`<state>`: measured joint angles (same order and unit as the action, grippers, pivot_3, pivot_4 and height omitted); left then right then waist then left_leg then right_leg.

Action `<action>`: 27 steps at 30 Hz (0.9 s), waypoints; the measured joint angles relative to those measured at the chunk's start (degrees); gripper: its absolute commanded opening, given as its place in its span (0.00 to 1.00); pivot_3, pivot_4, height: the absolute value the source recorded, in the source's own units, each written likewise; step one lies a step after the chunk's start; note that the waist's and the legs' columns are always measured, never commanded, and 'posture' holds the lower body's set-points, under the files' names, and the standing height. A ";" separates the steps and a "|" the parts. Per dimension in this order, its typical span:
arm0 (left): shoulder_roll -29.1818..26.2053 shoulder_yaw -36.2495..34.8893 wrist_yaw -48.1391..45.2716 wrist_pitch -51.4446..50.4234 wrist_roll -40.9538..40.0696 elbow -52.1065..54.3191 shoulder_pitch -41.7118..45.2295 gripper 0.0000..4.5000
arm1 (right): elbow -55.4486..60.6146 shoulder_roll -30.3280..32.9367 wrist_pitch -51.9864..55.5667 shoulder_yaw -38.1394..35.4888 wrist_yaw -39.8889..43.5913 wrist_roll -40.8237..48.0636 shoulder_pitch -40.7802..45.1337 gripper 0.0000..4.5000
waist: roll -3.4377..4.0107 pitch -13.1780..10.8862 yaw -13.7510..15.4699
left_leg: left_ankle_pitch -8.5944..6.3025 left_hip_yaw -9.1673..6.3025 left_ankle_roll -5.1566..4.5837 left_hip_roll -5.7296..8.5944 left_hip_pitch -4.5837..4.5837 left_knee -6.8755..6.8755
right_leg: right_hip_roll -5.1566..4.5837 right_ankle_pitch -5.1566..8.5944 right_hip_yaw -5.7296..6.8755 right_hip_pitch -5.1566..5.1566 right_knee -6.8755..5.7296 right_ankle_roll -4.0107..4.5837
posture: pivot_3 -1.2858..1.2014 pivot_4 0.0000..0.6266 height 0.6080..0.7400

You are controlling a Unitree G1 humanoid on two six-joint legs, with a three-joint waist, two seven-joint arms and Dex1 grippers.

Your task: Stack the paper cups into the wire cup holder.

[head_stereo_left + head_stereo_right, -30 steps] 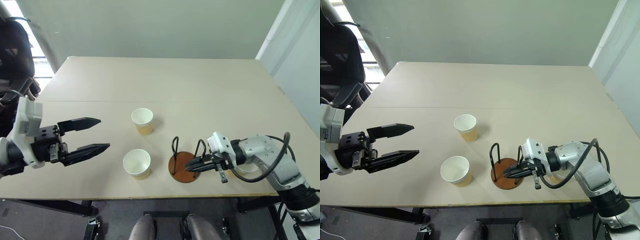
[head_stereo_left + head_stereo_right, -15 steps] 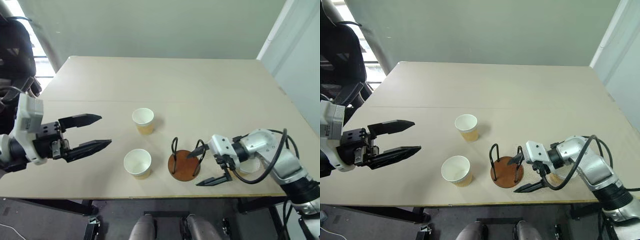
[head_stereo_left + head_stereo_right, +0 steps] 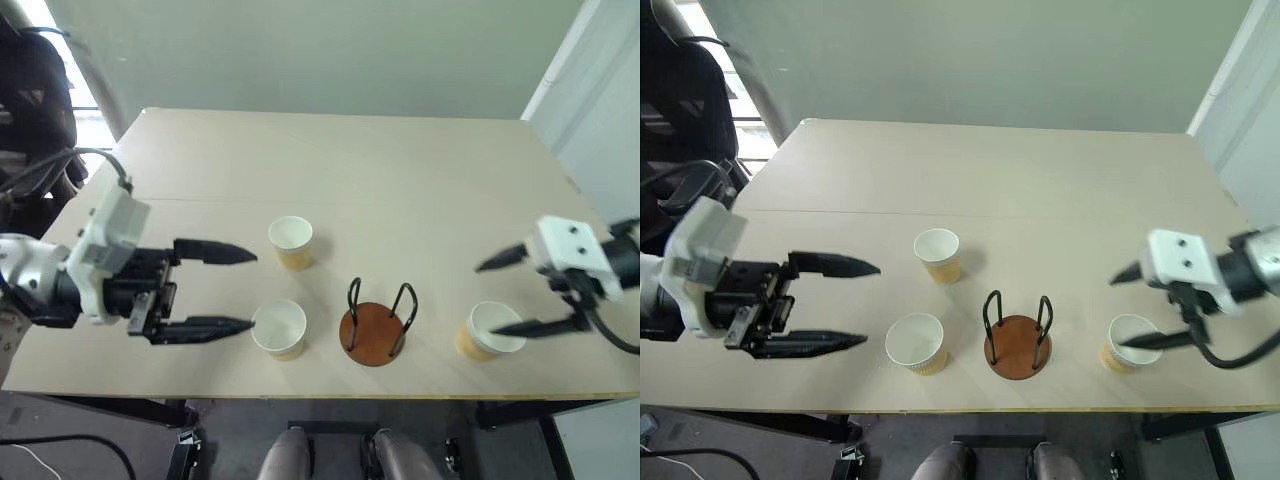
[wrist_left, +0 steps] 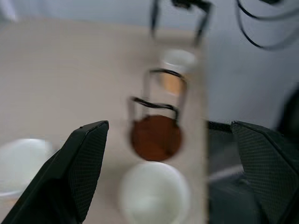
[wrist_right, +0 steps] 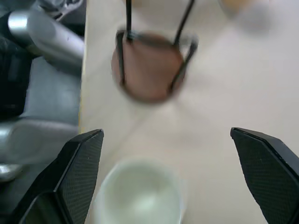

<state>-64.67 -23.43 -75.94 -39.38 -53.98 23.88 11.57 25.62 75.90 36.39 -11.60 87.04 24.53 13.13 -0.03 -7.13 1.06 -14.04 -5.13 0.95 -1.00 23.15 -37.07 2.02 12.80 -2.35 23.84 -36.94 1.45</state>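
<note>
The wire cup holder (image 3: pixel 373 323) stands empty; paper cups (image 3: pixel 279 328) are placed left, right and behind-left. Both the left gripper (image 3: pixel 232 291) and right gripper (image 3: pixel 505 296) are spread wide, empty. A cup could be tipped by a fingertip.

Both wrist views are smeared with blur. In the left wrist view the wire cup holder (image 4: pixel 156 135) has soft, doubled loops, the paper cup beyond the holder (image 4: pixel 174 74) is a pale smudge, and the cup nearest the holder (image 4: pixel 154 196) loses its lower rim past the picture's edge; a third cup (image 4: pixel 21 163) is cut by the side edge. In the right wrist view the holder's loops run out of the picture, and the cup near it (image 5: pixel 138 198) is cropped and hazy.
</note>
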 measured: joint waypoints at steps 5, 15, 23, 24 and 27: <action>0.59 4.16 -0.44 1.56 2.20 -2.22 2.55 1.00 | 5.42 -2.41 1.91 -6.99 -1.43 -1.65 -15.63 0.99 | -0.03 0.00 -0.24 | -0.19 0.04 0.05 0.00 -0.14 -0.03 | 0.01 -0.03 -0.02 -0.05 -0.04 -0.22 | 0.52 0.24 1.00; 0.67 5.17 -1.46 1.85 3.39 -3.67 3.99 1.00 | 6.88 -4.28 -0.74 -4.16 -9.13 -3.94 -19.00 0.99 | -0.04 -0.03 -0.68 | 0.02 0.06 -0.27 0.02 -0.25 -0.09 | 0.39 -0.23 -0.76 -0.20 0.04 -0.69 | 0.52 0.24 1.00; 0.67 3.68 -0.79 1.79 3.23 -2.24 2.24 1.00 | 3.55 -4.31 -4.33 2.76 -11.35 -5.90 -15.41 0.99 | -0.04 -0.03 -0.68 | 0.02 0.07 -0.27 -0.01 -0.27 -0.19 | 0.56 -0.33 -0.99 -0.19 0.04 -0.78 | 0.52 0.24 1.00; 0.67 3.30 -0.55 1.75 3.23 -1.94 1.72 1.00 | 2.81 -4.32 -4.88 4.06 -11.60 -6.33 -14.37 0.99 | -0.04 -0.03 -0.68 | 0.02 0.08 -0.27 -0.01 -0.28 -0.18 | 0.57 -0.33 -1.02 -0.18 0.03 -0.79 | 0.52 0.24 1.00; 0.67 2.65 0.15 1.54 3.09 -1.13 0.74 1.00 | 1.37 -4.34 -5.83 6.58 -11.73 -6.85 -12.46 0.99 | -0.03 -0.04 -0.68 | 0.01 0.08 -0.27 -0.04 -0.28 -0.19 | 0.60 -0.34 -1.02 -0.17 0.03 -0.79 | 0.52 0.24 1.00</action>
<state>-64.00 -20.77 -75.79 -37.84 -50.89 22.75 12.31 26.99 71.55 30.56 -5.02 75.31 17.68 0.67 -0.06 -7.16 0.37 -14.03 -5.05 0.68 -1.04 22.87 -37.26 2.62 12.46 -3.37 23.66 -36.91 0.66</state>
